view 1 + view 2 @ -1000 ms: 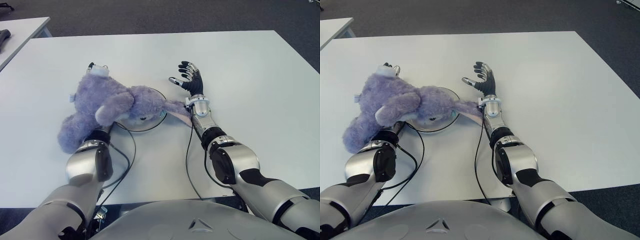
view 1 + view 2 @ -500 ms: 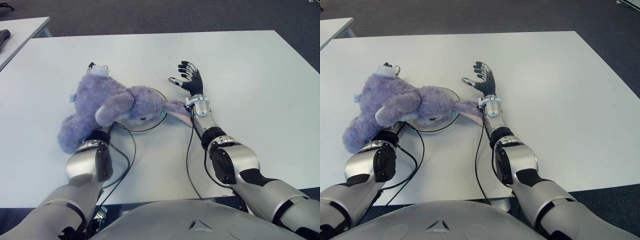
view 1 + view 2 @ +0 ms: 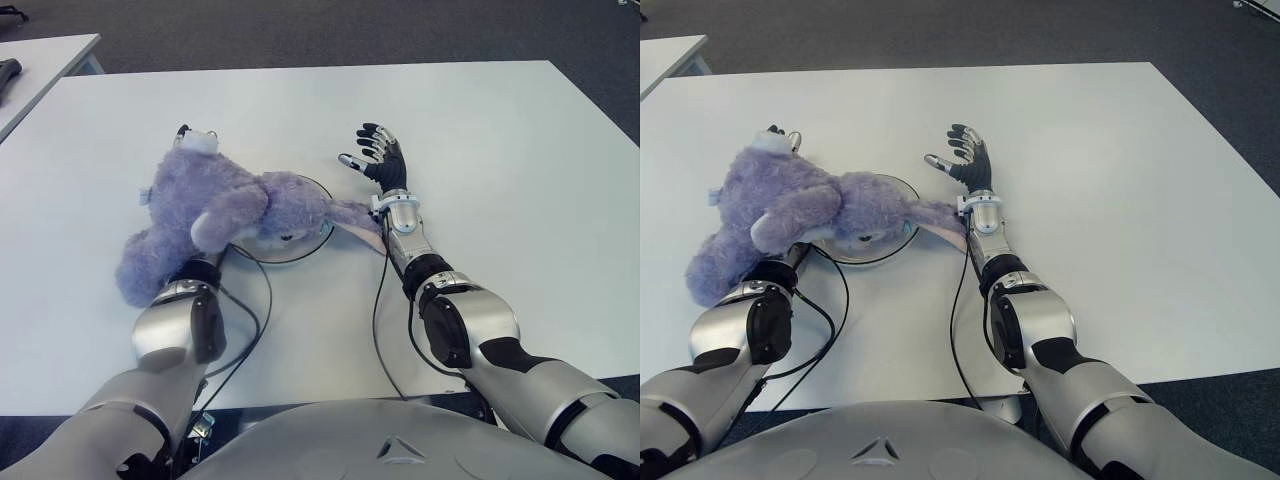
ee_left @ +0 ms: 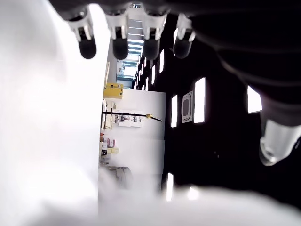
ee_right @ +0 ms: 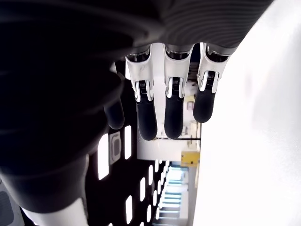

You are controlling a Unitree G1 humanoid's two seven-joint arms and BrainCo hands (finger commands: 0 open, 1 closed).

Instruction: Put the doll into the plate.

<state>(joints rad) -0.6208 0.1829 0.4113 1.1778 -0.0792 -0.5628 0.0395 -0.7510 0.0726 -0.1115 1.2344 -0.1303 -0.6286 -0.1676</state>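
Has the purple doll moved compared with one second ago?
No. The purple doll lies where it did, its head over the plate, its body on the left arm. The left hand beyond it and the open right hand are also unmoved.

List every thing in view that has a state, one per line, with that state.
doll: lying on its side, draped over the left forearm, head over the plate, body off it.
plate: flat on the table, partly covered by the doll.
left robot hand: beyond the doll, fingers extended, holding nothing.
right robot hand: open, fingers spread, empty, right of the plate.
table: bare white top.
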